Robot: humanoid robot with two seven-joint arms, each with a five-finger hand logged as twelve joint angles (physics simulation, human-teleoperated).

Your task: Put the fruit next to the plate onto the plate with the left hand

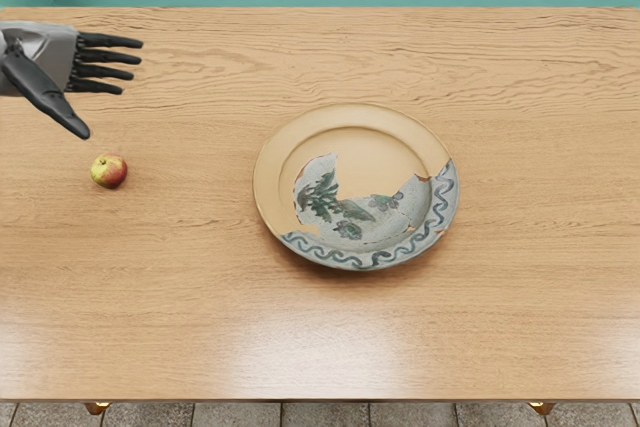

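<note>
From the head view, a wooden tabletop (200, 327) fills most of the picture. The left hand (60, 67) comes in at the far left. Its black fingers (108, 57) are spread out and point to the right. Its thumb sticks down toward the near side. It holds nothing. A small red and yellow apple (109, 171) sits on the tabletop, a little nearer than the hand and not touching it. A big round plate (350, 117) lies in the middle, well apart from the apple. The plate has blue and green paint on it. The apple is to the left of the plate, not on it.
</note>
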